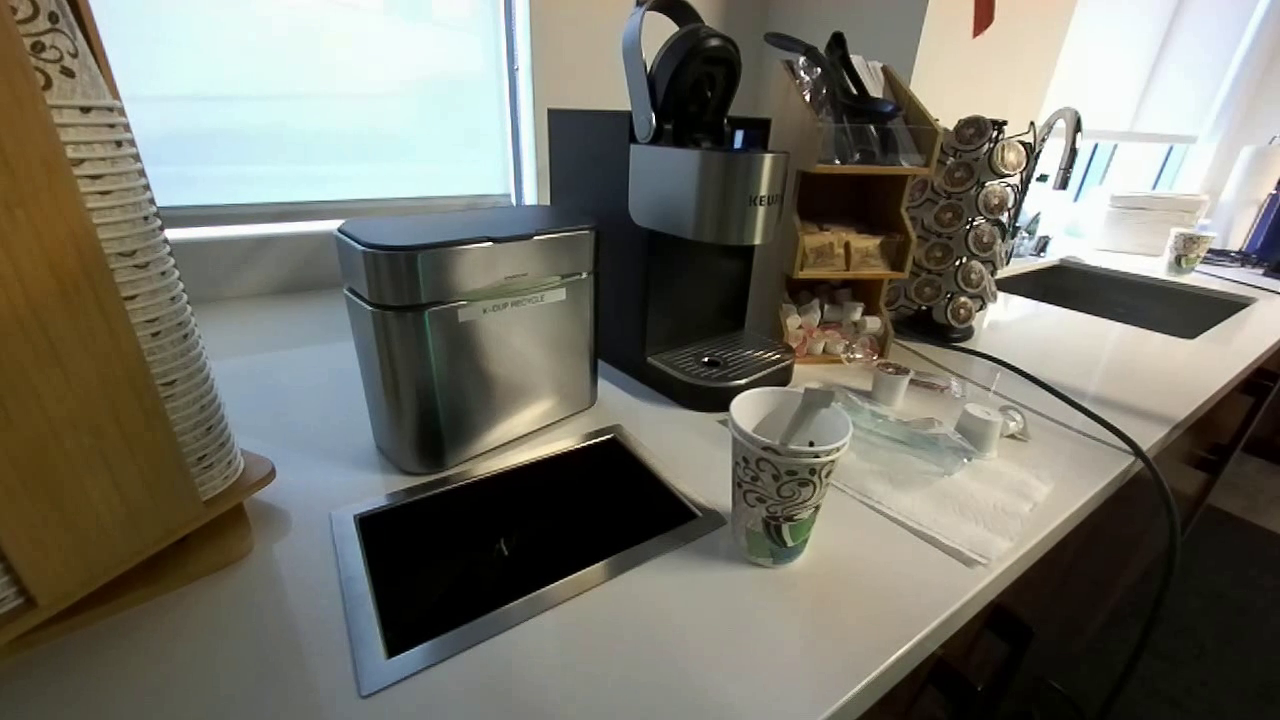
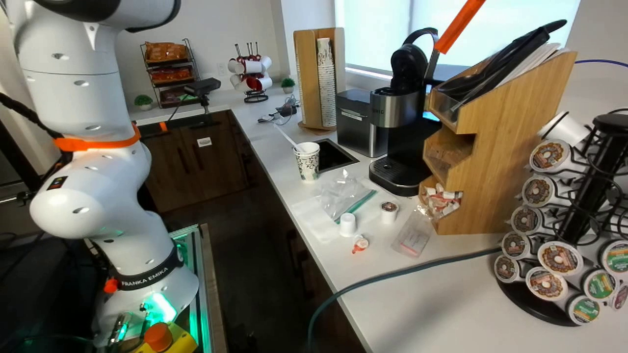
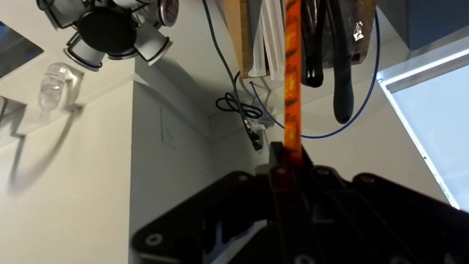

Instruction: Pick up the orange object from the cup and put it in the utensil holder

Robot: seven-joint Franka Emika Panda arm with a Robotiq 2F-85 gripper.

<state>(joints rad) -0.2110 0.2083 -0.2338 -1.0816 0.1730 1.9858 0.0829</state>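
Light and straight: orange object (image 2: 459,27) held up near the utensil holder (image 2: 527,147)

The orange object is a slim strip, dark marks along it in the wrist view, and it shows no sag. I judge it light and stiff enough to be steered by its free end, hard to damage, but thin and perhaps slick, so a knock could swivel it in the grasp. The gripper (image 3: 292,159) pinches it, jaws pressed together on its sides, the free length reaching past that view's edge; how much lies inside the grasp is hidden. A hold close to one end seems best, leaving plenty to go in first.

In an exterior view its lower end is in the air, outside the utensil holder. The wrist view lines it up between pale sticks (image 3: 272,40) and black handles (image 3: 343,84), though depth is unclear. Well apart, the cup (image 2: 308,164) stands upright on the worktop (image 1: 690,630), a white stick (image 2: 288,138) leaning in it.
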